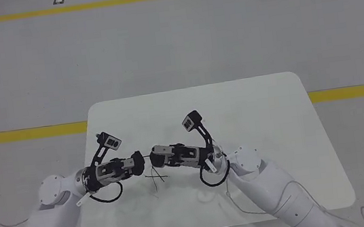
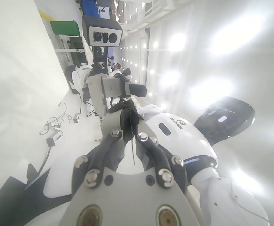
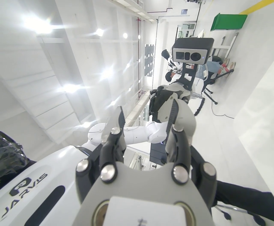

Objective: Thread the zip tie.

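Over the left part of the white table (image 1: 256,104) my two grippers meet tip to tip. The left gripper (image 1: 140,162) (image 2: 129,119) is shut on a thin black zip tie (image 2: 131,130), whose free tail (image 2: 134,156) runs back between the fingers toward the wrist. The right gripper (image 1: 155,155) (image 3: 147,111) faces it, open. Seen from the left wrist, the right gripper (image 2: 119,94) sits just beyond the zip tie's held end. How the tie's end meets the right fingers is hidden.
A few thin dark strands (image 1: 157,178) lie on the table right under the grippers; I cannot tell whether they are ties or shadows. The table's back and right side (image 1: 274,143) are bare white surface.
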{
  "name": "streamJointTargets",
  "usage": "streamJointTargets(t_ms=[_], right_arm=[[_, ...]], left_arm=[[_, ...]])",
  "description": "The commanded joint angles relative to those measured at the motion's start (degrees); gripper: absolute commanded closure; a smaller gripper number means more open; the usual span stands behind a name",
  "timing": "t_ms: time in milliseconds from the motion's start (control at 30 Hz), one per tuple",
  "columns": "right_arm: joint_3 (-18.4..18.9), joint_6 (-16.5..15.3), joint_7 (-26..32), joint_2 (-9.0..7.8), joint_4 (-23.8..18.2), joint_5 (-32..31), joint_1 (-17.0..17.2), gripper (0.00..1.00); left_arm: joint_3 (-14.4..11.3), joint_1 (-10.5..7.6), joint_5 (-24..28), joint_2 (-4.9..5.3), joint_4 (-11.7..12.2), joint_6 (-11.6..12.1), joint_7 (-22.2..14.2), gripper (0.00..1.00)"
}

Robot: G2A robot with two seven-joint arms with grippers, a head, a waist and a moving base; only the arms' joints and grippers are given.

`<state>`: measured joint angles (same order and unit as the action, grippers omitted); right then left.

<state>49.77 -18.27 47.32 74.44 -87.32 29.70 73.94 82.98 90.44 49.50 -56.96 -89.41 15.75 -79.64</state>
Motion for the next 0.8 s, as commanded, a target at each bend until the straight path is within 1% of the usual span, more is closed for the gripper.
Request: streamJointTargets(t_ms=[0,367,567,767], right_arm=[[0.00,-0.08,0.03,0.02,0.05,-0.06,-0.03,1.00],[0.12,0.07,0.64,0.00,-0.02,-0.36,-0.05,1.00],[0.08,0.27,0.79,0.00,-0.06,-0.65,-0.10,0.96],[-0.07,0.39,0.70,0.06,-0.10,-0.81,-0.16,0.94]], left_arm=[[-0.14,-0.13,0.13,0.09,0.23,0.12,0.00,1.00],[-0.63,-0.48,0.97,0.39,0.70,0.55,0.00,1.00],[-0.79,-0.61,1.26,0.50,0.75,0.66,0.00,1.00],[-0.93,-0.70,1.34,0.59,0.75,0.62,0.00,1.00]])
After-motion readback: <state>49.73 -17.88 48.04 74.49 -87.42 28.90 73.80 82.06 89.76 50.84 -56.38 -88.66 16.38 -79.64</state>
